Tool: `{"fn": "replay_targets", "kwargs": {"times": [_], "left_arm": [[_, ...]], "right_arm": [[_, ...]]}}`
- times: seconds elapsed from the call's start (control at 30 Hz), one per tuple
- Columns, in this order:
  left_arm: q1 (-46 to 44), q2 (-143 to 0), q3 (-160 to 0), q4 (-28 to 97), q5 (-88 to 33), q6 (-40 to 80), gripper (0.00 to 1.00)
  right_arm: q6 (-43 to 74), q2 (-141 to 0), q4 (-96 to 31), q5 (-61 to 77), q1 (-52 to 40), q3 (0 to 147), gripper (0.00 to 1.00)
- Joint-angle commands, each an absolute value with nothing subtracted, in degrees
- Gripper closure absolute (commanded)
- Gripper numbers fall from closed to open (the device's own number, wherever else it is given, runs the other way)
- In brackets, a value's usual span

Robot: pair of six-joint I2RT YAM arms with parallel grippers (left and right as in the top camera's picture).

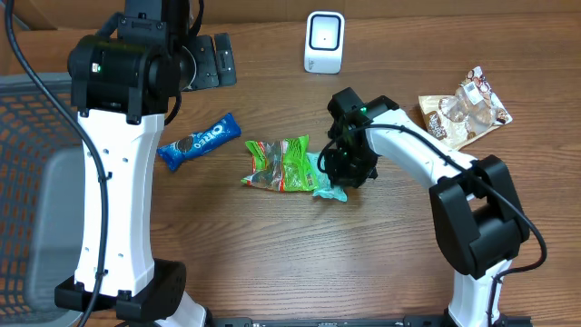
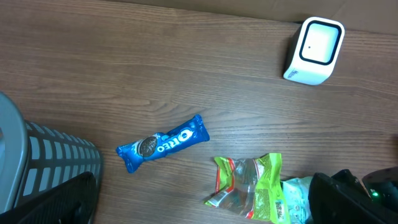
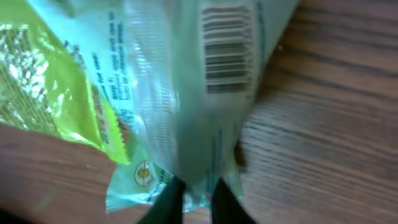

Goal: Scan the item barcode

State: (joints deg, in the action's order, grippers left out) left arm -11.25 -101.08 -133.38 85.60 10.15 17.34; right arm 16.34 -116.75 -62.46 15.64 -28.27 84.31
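Clearly, the packet (image 3: 214,74) sits pinched between fingers (image 3: 166,202).

The blue cookie packet (image 1: 200,141) lies left of the middle of the tabletop. It says "OREO" in white letters. The pale green packet (image 3: 186,93) has a black barcode (image 3: 227,50) printed on it. The small blue print beside the barcode is too blurry to read. No other words can be read.
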Motion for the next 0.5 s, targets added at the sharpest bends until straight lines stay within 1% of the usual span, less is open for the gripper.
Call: {"fn": "replay_targets", "kwargs": {"times": [0.0,0.3,0.47], "left_arm": [[-11.27,-101.14,-133.27,85.47,10.92,16.27,0.0],[-11.27,-101.14,-133.27,85.45,10.92,16.27,0.0],[-11.27,-101.14,-133.27,85.47,10.92,16.27,0.0]], "right_arm": [[16.73,-117.47,-63.0,7.29,-28.23,84.25,0.96],[16.69,-117.45,-63.4,-19.11,-27.9,85.17,0.96],[16.69,-117.23,-64.82,-21.61,-27.44,89.65,0.95]]}}
